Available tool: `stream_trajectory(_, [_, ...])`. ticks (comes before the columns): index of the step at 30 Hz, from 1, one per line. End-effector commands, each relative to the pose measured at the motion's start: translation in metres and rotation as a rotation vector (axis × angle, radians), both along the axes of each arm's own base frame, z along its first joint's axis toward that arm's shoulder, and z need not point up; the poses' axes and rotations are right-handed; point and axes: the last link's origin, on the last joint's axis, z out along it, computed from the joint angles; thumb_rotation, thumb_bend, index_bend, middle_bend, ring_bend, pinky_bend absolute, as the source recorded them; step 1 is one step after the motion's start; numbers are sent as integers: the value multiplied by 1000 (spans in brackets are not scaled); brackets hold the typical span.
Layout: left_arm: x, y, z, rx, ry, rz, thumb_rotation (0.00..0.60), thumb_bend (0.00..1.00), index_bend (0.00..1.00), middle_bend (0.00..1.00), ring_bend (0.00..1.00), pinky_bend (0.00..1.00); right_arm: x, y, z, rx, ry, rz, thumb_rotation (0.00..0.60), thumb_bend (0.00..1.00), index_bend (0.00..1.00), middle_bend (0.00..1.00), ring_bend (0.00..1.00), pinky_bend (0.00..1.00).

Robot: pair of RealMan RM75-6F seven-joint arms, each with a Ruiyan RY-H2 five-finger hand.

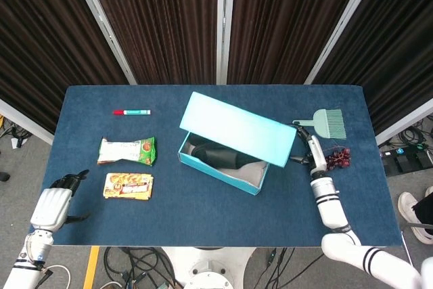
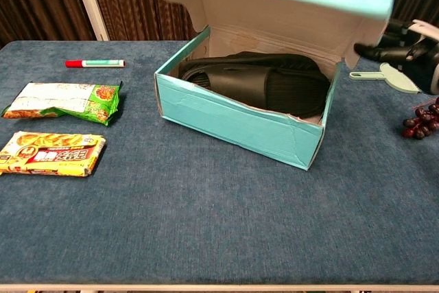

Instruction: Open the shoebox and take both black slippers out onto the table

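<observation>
One shoebox (image 1: 223,167) sits open with black slippers (image 2: 264,84) inside, its lid (image 1: 238,128) held up by the right hand (image 1: 312,156), while the left hand (image 1: 53,206) holds nothing.

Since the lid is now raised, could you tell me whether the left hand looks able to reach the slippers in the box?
Probably yes: the box is open, slippers exposed, the left hand holds nothing.

Both arms are glossy white with dark bands at the joints. The left hand (image 1: 49,208) has a ribbed white back and black fingers; the right hand (image 1: 312,156) matches, white with black fingers.
</observation>
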Motion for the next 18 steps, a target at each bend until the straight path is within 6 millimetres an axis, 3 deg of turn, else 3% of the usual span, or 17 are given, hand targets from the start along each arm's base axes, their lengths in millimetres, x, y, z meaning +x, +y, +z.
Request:
stream_trajectory(1, [0,0,0,0,1,-1,600,0,115,215,171,287,6,-8,16,46,-161,-62,600,303,291,597,165,32])
stream_trajectory(10, [0,0,-2,-12,0,0,600,0,115,215,171,287,8,-29,33,158,-384,-185,600,312,294,600,166,53])
stream_trajectory(12, [0,1,-2,-13,1,-1,600,0,115,213,171,288,7,-33,35,169,-411,-201,600,276,277,580,164,58])
stream_trajectory(16, [0,1,-2,-13,3,0,600,0,116,210,171,289,10,-34,40,187,-511,-220,600,96,52,411,77,48])
stream_trajectory(18, [0,1,-2,-15,3,1,600,0,115,210,171,289,11,-34,45,181,-579,-231,600,38,0,351,30,31])
